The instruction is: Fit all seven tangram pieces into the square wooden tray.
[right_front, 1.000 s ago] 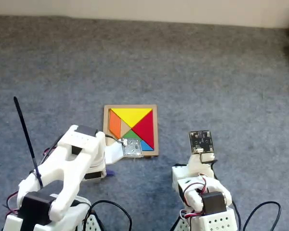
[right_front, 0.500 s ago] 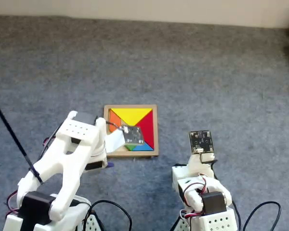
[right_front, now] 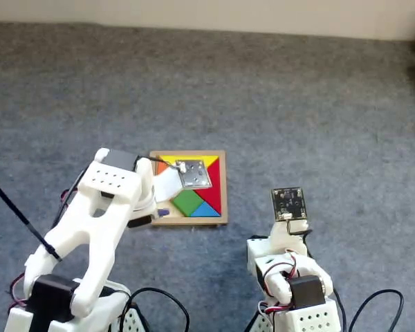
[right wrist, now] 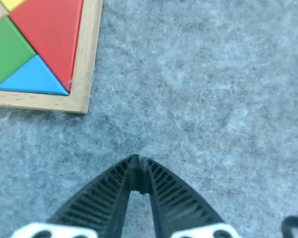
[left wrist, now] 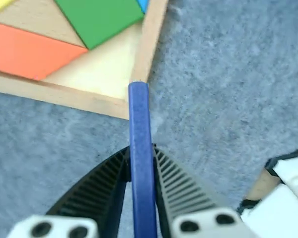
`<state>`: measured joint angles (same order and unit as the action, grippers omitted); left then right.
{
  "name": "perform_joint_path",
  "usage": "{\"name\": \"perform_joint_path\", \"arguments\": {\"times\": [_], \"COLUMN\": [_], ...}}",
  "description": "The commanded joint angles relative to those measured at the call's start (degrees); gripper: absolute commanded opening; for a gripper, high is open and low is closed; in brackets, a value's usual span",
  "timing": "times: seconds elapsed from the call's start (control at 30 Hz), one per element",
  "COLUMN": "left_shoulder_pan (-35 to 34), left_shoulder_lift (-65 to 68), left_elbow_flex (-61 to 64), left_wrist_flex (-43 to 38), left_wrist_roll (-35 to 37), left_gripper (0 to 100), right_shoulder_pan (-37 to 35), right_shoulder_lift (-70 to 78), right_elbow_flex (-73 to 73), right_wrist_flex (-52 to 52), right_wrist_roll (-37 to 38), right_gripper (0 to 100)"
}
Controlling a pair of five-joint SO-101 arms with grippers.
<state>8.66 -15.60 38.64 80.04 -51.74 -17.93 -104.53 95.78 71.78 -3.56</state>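
Over one corner of the wooden tray [left wrist: 89,101], the purple piece [left wrist: 138,114] stands on edge, pinched between the fingers of the left gripper [left wrist: 140,152]. Its tip looks to hang above the tray's frame, just beside a bare pale gap [left wrist: 97,74] bordered by the orange piece [left wrist: 30,49] and the green piece [left wrist: 97,17]. To seat it well, I judge it should be carried over that gap, turned to match the edges, laid flat and released low. Out on the carpet [right wrist: 213,99], the right gripper [right wrist: 139,166] has its fingers pressed together.
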Motion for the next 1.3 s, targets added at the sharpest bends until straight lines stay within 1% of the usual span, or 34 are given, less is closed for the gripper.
{"name": "perform_joint_path", "arguments": {"times": [0.0, 0.1, 0.2, 0.33, 0.53, 0.63, 0.9, 1.1, 1.27], "left_shoulder_pan": [2.9, 4.4, 4.8, 4.8, 4.7, 4.3, 4.1, 1.8, 0.1], "left_shoulder_lift": [4.7, 9.8, 14.3, 19.3, 24.7, 25.8, 26.4, 26.6, 26.6], "left_elbow_flex": [-5.8, -10.2, -14.0, -17.5, -21.0, -22.8, -26.4, -32.5, -35.3], "left_wrist_flex": [0.4, 2.8, 3.3, 3.3, 3.3, 3.3, 3.7, 7.1, 7.3], "left_wrist_roll": [0.6, 0.7, 2.7, 2.9, 3.0, 3.0, 3.0, 2.7, 2.6], "left_gripper": [1, 1, 1, 1, 10, 12, 12, 12, 12], "right_shoulder_pan": [-0.1, -0.1, -0.1, -0.1, -0.1, -0.1, -0.1, -0.1, -0.1], "right_shoulder_lift": [-0.9, -0.9, -0.9, -0.9, -0.9, -0.9, -0.9, -0.9, -0.9], "right_elbow_flex": [8.7, 8.7, 8.7, 8.7, 8.7, 8.7, 8.7, 8.7, 8.7], "right_wrist_flex": [0.2, 0.2, 0.2, 0.2, 0.2, 0.2, 0.2, 0.2, 0.2], "right_wrist_roll": [-0.1, -0.1, -0.1, -0.1, -0.1, -0.1, -0.1, -0.1, -0.1], "right_gripper": [0.5, 0.5, 0.5, 0.5, 0.5, 0.5, 0.5, 0.5, 0.5]}}
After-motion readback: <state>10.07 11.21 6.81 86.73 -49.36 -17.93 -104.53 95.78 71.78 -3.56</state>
